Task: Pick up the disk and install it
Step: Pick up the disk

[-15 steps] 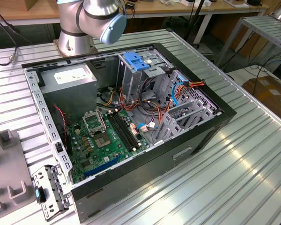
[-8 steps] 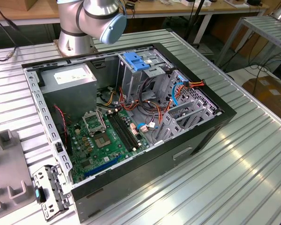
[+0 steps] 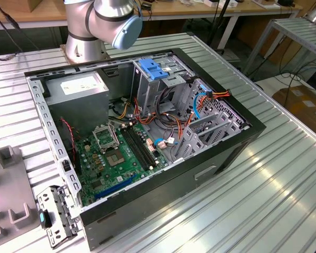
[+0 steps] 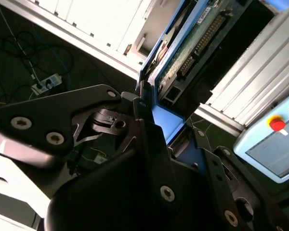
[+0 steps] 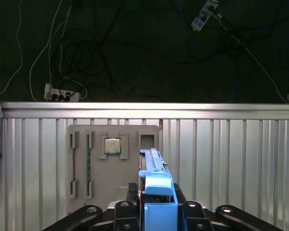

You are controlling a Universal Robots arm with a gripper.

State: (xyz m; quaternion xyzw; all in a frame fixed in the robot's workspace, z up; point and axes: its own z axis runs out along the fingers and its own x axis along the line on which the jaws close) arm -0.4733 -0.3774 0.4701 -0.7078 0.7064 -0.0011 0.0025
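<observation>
**Gripper** [image 5: 158, 208]: the jaws are closed onto the disk [image 5: 155, 175] and parted only by its thickness, with one finger against each side. The disk stands edge-on between the jaws and projects well past the fingertips.

**Second wrist view:** the disk [image 4: 183, 45] has its blue rail [image 4: 166, 120] at the grip. A green circuit-board face runs outward from the jaws.

**Labels:** a white strip [image 4: 205, 16] sits near the disk's far end — the print is too small to read.

**Beyond the fingertips, first wrist view:** a grey tray [image 5: 111, 173] lies on a ribbed metal table [image 5: 231, 159], well apart from the disk. A square chip [image 5: 112, 146] sits in one of its pockets.

**Exterior view:** an open computer case [image 3: 221, 153] holds a blue-topped drive cage [image 3: 152, 69] — its place relative to the jaws cannot be told.
</observation>
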